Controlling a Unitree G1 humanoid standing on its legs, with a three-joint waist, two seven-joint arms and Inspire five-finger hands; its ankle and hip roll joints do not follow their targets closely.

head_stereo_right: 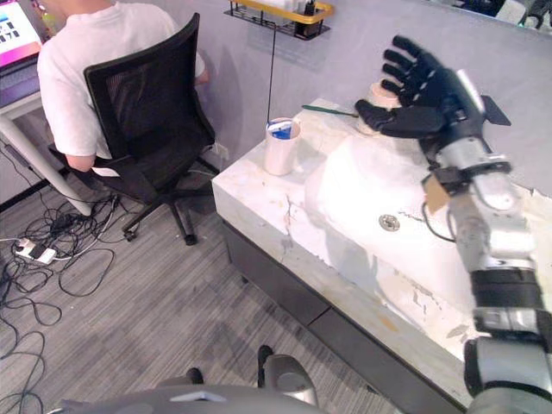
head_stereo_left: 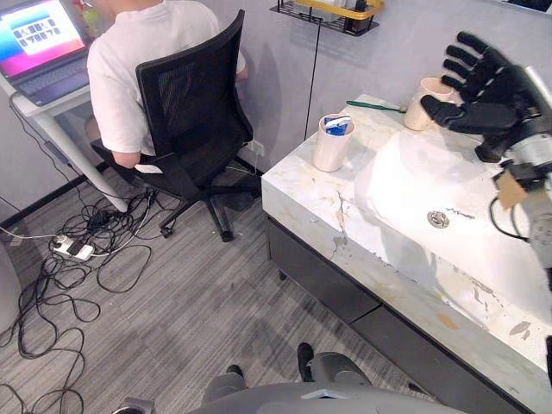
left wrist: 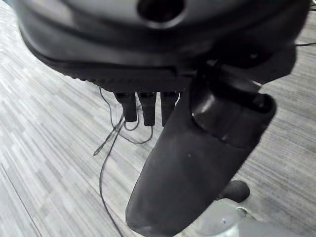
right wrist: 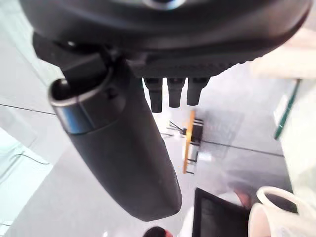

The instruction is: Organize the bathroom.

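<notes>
My right hand (head_stereo_left: pixel 483 86) hangs open, fingers spread, above the back of the white sink basin (head_stereo_left: pixel 483 233), just in front of a beige cup (head_stereo_left: pixel 429 102) by the wall. A green toothbrush (head_stereo_left: pixel 375 106) lies on the marble counter (head_stereo_left: pixel 297 185) left of that cup. Nearer the counter's left end stands a second beige cup (head_stereo_left: pixel 332 142) holding a blue-and-white tube. The right wrist view looks past the straight fingers (right wrist: pixel 170 94) to the toothbrush (right wrist: pixel 286 111) and a handled cup (right wrist: pixel 276 217). My left hand (left wrist: pixel 187 173) hangs open over the grey floor, holding nothing.
A black wire shelf with a yellow rail (head_stereo_left: pixel 332 13) is fixed on the wall above the counter. A person in a white shirt sits on a black office chair (head_stereo_left: pixel 194 103) at a desk with a laptop (head_stereo_left: pixel 43 43). Cables and a power strip (head_stereo_left: pixel 73 248) litter the floor.
</notes>
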